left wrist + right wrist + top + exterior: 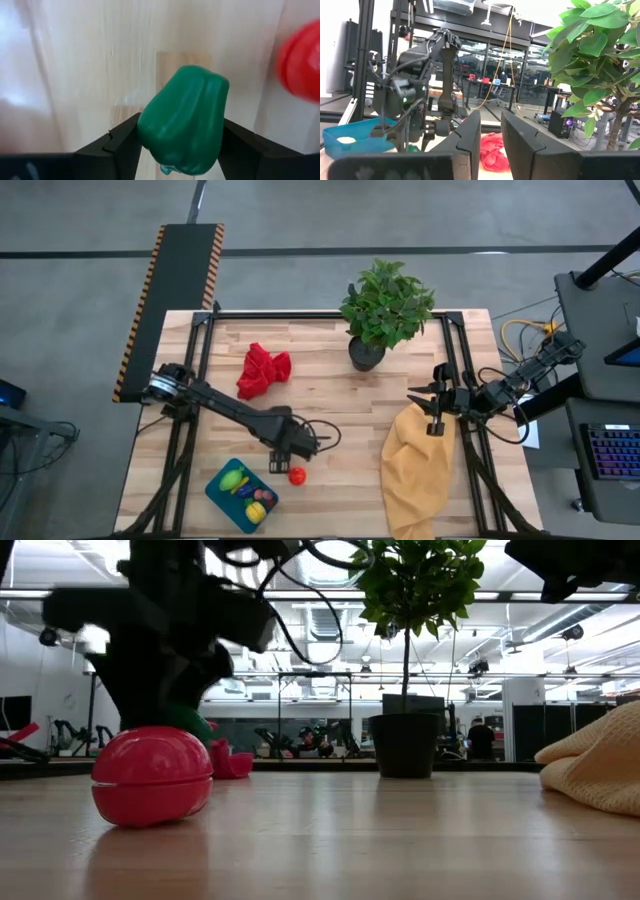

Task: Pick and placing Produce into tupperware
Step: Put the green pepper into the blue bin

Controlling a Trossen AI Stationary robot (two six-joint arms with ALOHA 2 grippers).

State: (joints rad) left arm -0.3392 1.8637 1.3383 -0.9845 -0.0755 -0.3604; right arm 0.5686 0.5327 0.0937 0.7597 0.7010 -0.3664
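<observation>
Pale wooden tabletop (pixel 330 395): left gripper (pixel 175 145), jaws clamped on a dark green toy pepper (pixel 184 120), hangs just beside the shallow teal square tupperware (pixel 222 498); right gripper (pixel 490 132), jaws narrow, idles well apart.

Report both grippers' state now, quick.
Left gripper: jaws closed on a dark green plastic toy pepper, held above the wooden table.
Right gripper: jaws nearly closed, empty, over the mustard-yellow cloth.
</observation>
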